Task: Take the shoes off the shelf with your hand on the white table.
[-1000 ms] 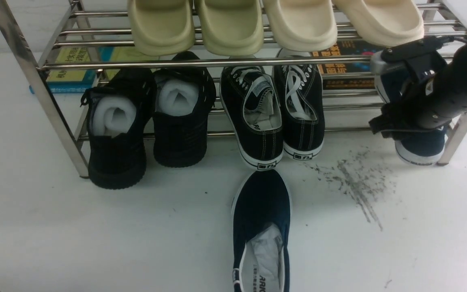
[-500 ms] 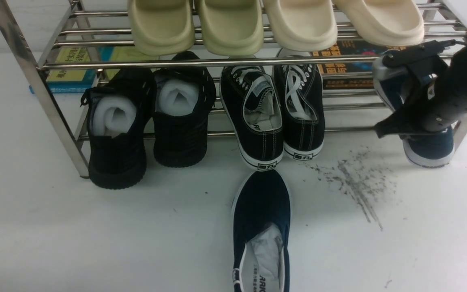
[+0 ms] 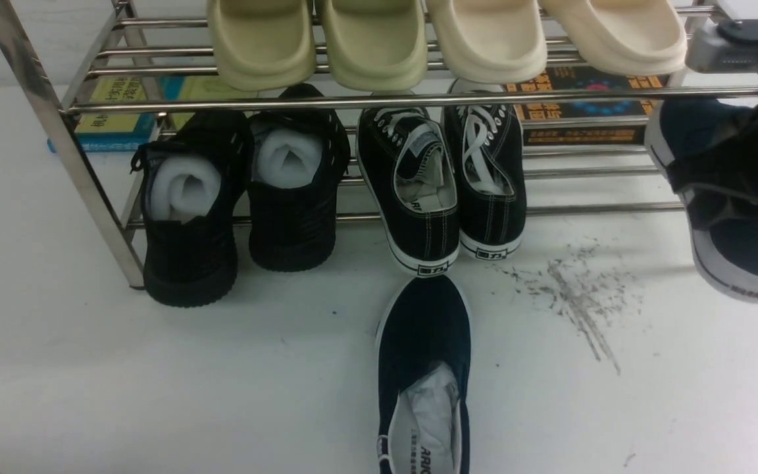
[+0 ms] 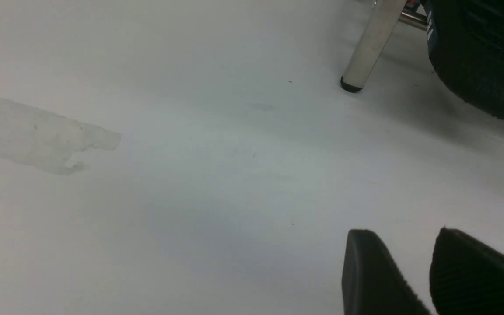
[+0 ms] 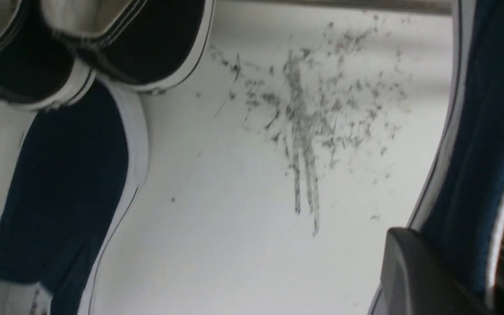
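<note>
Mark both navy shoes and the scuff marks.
navy shoe on the table (image 3: 424,322), front view, on its dark toe canvas.
navy shoe at the right edge (image 3: 755,247), front view, on its toe canvas above the white sole.
scuff marks (image 3: 576,299), front view, on the dense middle of the patch.

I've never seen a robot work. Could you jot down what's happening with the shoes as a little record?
First navy shoe: lying on the white table, in front of the shelf
Second navy shoe: gripped by the right fingers, lifted at the shelf's right end
Lower tier: black shoes
Top tier: cream slippers
Left to do: set second shoe down
</note>
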